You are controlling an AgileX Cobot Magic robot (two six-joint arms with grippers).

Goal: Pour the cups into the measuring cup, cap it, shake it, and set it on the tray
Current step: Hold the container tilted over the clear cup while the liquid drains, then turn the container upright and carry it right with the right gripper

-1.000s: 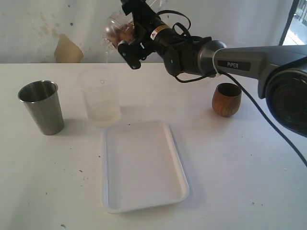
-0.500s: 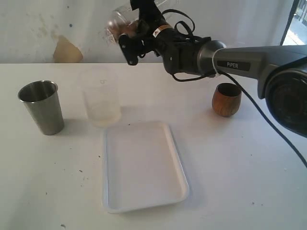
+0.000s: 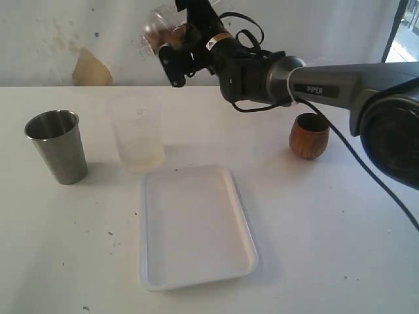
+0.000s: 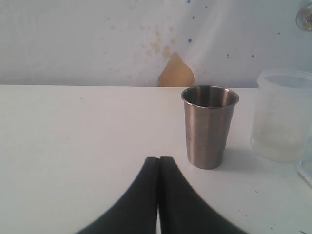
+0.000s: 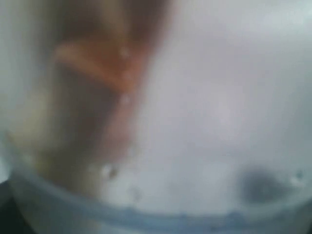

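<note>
My right gripper (image 3: 175,43) is raised high at the back and shut on the measuring cup (image 3: 159,30), a clear container held tilted in the air with brownish contents inside. The right wrist view is filled by the blurred measuring cup (image 5: 195,122). The steel tumbler (image 3: 57,145) stands upright at the left; the left wrist view shows the tumbler (image 4: 209,126) just beyond my left gripper (image 4: 158,159), which is shut on nothing. The wooden cup (image 3: 309,135) stands at the right. The white tray (image 3: 196,226) lies in the middle with nothing on it.
A cloudy translucent container (image 3: 137,131) stands on the table between the tumbler and the tray's far edge, below the raised cup; the left wrist view shows this container (image 4: 282,114) beside the tumbler. A white wall with a brown patch (image 3: 91,69) backs the table.
The right gripper and the held measuring cup have shifted slightly upward and to the right, changing tilt a little. The left gripper and the things on the table have not moved.
</note>
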